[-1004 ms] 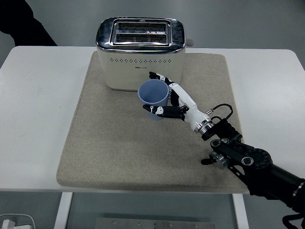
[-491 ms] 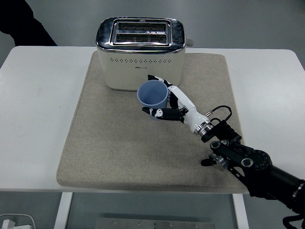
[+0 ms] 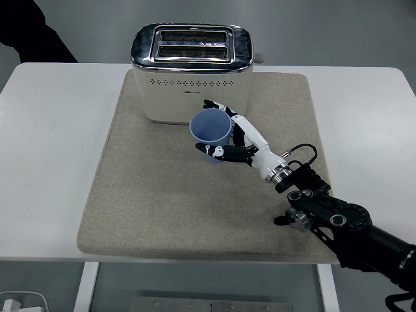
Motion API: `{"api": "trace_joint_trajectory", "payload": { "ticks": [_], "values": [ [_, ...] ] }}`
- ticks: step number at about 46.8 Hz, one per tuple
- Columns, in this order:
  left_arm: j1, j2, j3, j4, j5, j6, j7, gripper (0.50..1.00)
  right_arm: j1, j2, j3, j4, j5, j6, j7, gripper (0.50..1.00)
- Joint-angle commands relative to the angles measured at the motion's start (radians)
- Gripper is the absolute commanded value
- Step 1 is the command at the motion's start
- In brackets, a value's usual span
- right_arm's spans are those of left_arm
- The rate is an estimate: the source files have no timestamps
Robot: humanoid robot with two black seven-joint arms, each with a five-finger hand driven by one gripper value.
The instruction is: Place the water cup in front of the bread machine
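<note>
- Gripping the blue water cup (image 3: 210, 130) from its right side, the right hand (image 3: 233, 138) is curling its fingers (image 3: 227, 153) around the cup's wall, with one fingertip showing past the far rim.
- Holding the cup upright with its mouth open to the camera, the hand is keeping it just in front of the cream toaster (image 3: 192, 72), toward that machine's right half; whether the base is touching the mat cannot be told from this angle.
- Shifting only very slightly over the last second, the cup is sitting a touch to the right of where it was half a second ago, so the carry looks essentially finished.
- Judging from that, the remaining step is setting down and letting go, since the fingers are not yet opening.
- Lying under everything, the beige mat (image 3: 149, 195) is covering the middle of the white surface (image 3: 52, 162).
- Staying out of view, the left arm is taking no part.
</note>
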Motion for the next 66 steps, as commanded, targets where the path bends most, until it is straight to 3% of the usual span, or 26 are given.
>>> {"api": "trace_joint_trajectory", "payload": {
  "ticks": [1,27,66],
  "values": [
    [0.000,0.000,0.000,0.000,0.000,0.000,0.000,1.000,0.000,0.000,0.000,0.000,0.000,0.000,0.000,0.928],
    [0.000,0.000,0.000,0.000,0.000,0.000,0.000,1.000,-0.003,0.000,0.002,0.009,0.008,0.026,0.000,0.930],
    [0.002,0.000,0.000,0.000,0.000,0.000,0.000,1.000,-0.002,-0.077,0.005,0.011,0.027,0.048,0.000,0.930]
  ]
}}
